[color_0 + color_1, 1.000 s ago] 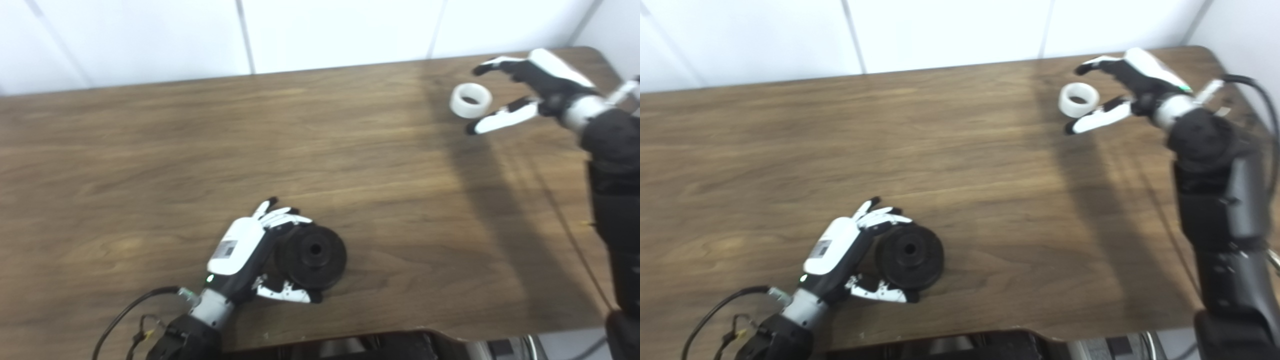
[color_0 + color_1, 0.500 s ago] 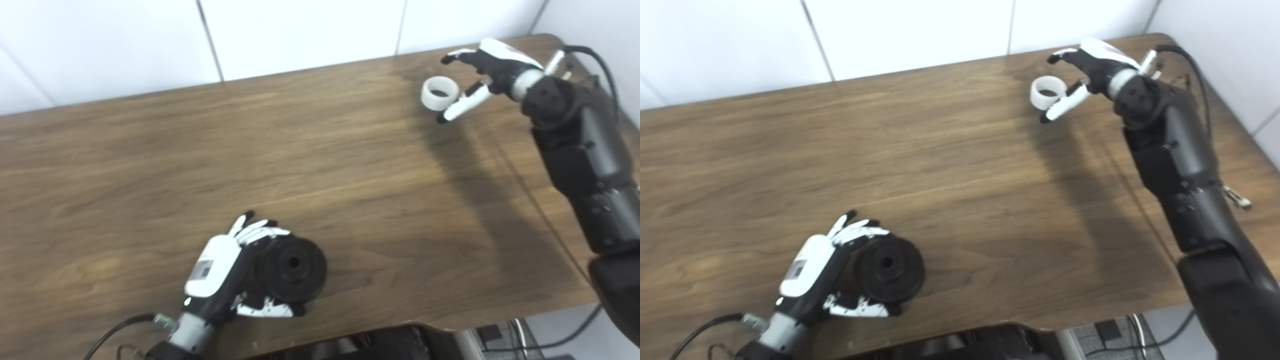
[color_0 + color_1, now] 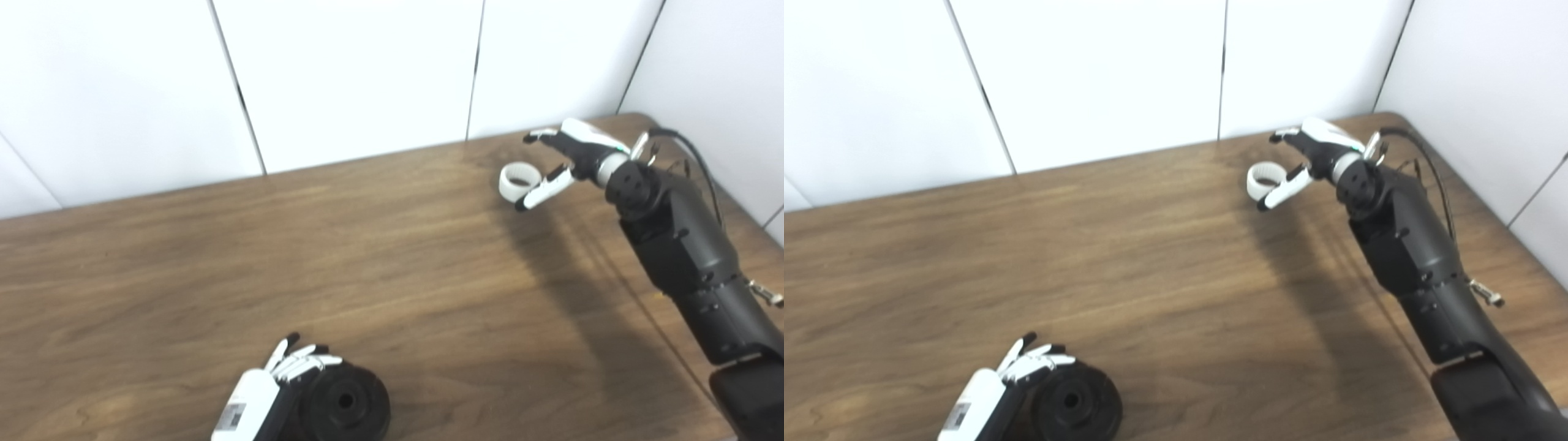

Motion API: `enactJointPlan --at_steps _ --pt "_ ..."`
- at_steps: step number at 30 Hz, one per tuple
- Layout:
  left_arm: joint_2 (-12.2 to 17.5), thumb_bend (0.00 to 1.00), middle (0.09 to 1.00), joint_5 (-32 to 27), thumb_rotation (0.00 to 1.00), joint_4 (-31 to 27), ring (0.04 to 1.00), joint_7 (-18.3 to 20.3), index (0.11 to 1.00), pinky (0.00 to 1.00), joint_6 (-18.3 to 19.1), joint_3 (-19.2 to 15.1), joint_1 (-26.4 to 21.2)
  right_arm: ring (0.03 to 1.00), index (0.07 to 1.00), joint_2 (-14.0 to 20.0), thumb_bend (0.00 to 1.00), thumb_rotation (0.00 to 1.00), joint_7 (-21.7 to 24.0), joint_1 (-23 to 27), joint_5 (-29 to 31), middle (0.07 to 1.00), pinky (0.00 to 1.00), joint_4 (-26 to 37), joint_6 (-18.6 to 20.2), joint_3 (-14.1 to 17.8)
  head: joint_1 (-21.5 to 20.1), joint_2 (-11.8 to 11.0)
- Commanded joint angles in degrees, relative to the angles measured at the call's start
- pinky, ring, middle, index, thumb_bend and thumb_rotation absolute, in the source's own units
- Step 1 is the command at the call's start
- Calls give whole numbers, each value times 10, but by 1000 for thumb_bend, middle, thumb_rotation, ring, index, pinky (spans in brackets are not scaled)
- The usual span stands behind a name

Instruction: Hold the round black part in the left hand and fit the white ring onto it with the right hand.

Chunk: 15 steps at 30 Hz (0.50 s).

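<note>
Left hand [image 3: 269,398] sits at the near edge of the table [image 3: 184,294], fingers curled over the far-left rim of the round black part [image 3: 346,401]. The thumb is cropped out at the bottom of both views, so whether the grip is closed can't be told. The part faces up with its centre hole exposed, which looks like the reason for a side hold: it keeps the top clear for whatever gets fitted on. It appears to rest on the wood, not lifted.

Middle of the table is bare, well apart from both hands. Plenty of room for the right arm to carry across.

White ring [image 3: 519,181] is at the far right, near the back edge, lying flat with the opening up. Right hand [image 3: 566,159] is spread around it: one finger arches over the far side, another reaches along the near side. No clear contact visible, so likely a pre-grasp and not a pinch yet.

Constraints: wall just behind the ring, right table edge and a loose cable [image 3: 692,153] beside the wrist. Safest exit is probably up and toward the near left.
</note>
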<state>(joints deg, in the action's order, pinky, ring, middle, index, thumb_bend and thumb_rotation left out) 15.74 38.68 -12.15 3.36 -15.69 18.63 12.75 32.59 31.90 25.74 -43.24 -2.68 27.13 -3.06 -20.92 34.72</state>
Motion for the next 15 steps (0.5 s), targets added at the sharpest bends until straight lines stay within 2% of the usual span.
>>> enactJointPlan --at_steps 1,4,9,15 --pt "16 524 749 11 64 29 841 6 483 1000 7 -3 14 1000 910 10 920 273 -14 32 -13 976 960 3 -2 1 1 -3" --pt "14 525 750 5 63 31 845 7 482 1000 9 -3 15 1000 911 11 908 263 -9 34 -21 980 978 -6 -2 -3 6 -3" --pt "11 525 748 3 61 40 844 0 483 1000 2 -5 14 1000 906 14 896 255 -7 40 -30 971 954 -26 -2 -14 11 -4" --pt "8 525 748 0 62 39 844 0 483 1000 0 -5 15 993 882 17 881 237 -23 42 -26 954 956 -45 -3 -28 25 -3"
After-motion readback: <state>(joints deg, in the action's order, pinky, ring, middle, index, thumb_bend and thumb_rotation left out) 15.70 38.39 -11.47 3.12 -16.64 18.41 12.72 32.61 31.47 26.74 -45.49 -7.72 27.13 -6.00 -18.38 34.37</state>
